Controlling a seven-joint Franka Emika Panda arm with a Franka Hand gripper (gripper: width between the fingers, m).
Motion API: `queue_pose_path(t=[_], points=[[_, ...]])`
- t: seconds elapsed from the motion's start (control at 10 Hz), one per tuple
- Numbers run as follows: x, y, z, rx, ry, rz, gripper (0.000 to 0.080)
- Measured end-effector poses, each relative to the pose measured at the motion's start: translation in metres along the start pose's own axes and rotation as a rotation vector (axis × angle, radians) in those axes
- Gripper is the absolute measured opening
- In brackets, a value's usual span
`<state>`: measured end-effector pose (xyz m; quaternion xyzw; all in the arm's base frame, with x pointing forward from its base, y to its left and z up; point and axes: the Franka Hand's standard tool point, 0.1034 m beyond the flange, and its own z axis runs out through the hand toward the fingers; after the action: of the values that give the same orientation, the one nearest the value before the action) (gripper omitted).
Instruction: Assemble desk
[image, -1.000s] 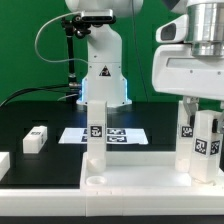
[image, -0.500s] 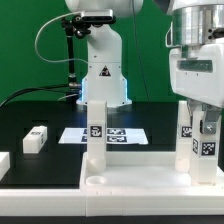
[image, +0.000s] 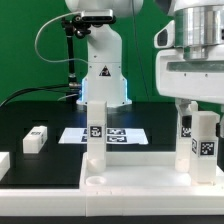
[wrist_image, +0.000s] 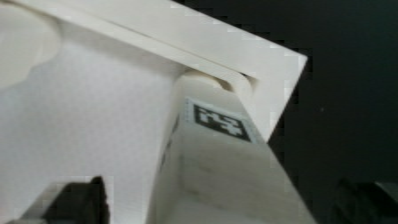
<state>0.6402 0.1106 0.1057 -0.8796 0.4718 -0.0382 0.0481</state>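
Jaws of the gripper (image: 199, 106) straddle the top of the right-hand leg (image: 203, 148); in the wrist view the one dark finger (wrist_image: 75, 203) I can make out sits clear of the leg's face with white panel showing between; I read them as open, holding nothing; the other finger is lost against the dark.

Step in hand, my read: seating that leg in its corner socket (wrist_image: 224, 76); it stands upright on the panel (image: 140, 172) at the exterior view's right; can't tell if it's fully home.

Next move, I reckon: close squarely on the leg, then turn or press it along its own axis; any side load risks tipping it in the socket.

Desk state: white rimmed panel lies flat at the front of the black table (image: 40, 112); second leg (image: 95, 135) is upright on the exterior view's left side of the panel, with an empty socket (image: 94, 180) just in front of it; both legs carry black-and-white tags; loose leg (image: 35, 138) lies on the table well apart from the panel; another white piece (image: 3, 164) is cut off at the frame edge; marker board (image: 118, 133) lies flat behind the panel.
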Motion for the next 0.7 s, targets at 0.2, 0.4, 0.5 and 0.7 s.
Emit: queue_pose_path(t=[0.2,0.4,0.5,0.7], points=[[-0.0023,0.0020,0.0016,0.006,0.008,-0.122,0.0649],[-0.0016,0.0025,0.0018,0.005,0.009,-0.233,0.0649],[-0.0004,0.0026,0.0012,0.001,0.013,-0.366,0.0649],[0.0041,-0.0020,-0.0030,-0.003,0.020,-0.732,0.0649]])
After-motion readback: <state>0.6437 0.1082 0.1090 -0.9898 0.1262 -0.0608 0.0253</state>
